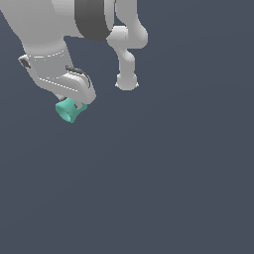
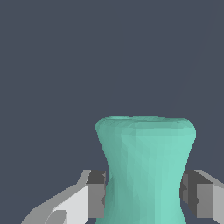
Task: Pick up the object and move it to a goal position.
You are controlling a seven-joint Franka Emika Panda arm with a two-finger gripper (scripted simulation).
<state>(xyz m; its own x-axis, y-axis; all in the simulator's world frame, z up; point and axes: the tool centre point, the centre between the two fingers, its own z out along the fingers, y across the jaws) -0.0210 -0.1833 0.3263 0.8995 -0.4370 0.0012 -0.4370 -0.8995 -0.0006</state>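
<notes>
The fingers (image 2: 97,194) press against the spool (image 2: 146,170) from two opposite sides, and we see their dark grey pads touching its narrow waist in the wrist view. One pad meets the waist on each side, with no gap showing between pad and teal surface, so the gripper (image 2: 144,194) is clamped on the spool. Behind each dark pad we see the paler grey and white body of the finger.

The spool is a smooth teal-green piece, wide at the end that points away from the wrist camera, pinched in at the middle where the pads meet it, and widening again toward the near end. Its far rim is rounded and slightly lighter in tone. The surface is faceted in soft vertical bands of lighter and darker teal. We see no markings on it.

In the exterior view we see the spool (image 1: 69,111) as a small teal shape poking out just below the white gripper (image 1: 74,101), tilted at an angle, with its flared end pointing down and toward that view's left. It is much smaller than the gripper body above it. The fingers themselves are mostly hidden there by the gripper's white housing. The arm (image 1: 126,54) runs up and away from the spool in white segments with a dark grey band. Around the spool we see only a flat, dark blue-grey background.
</notes>
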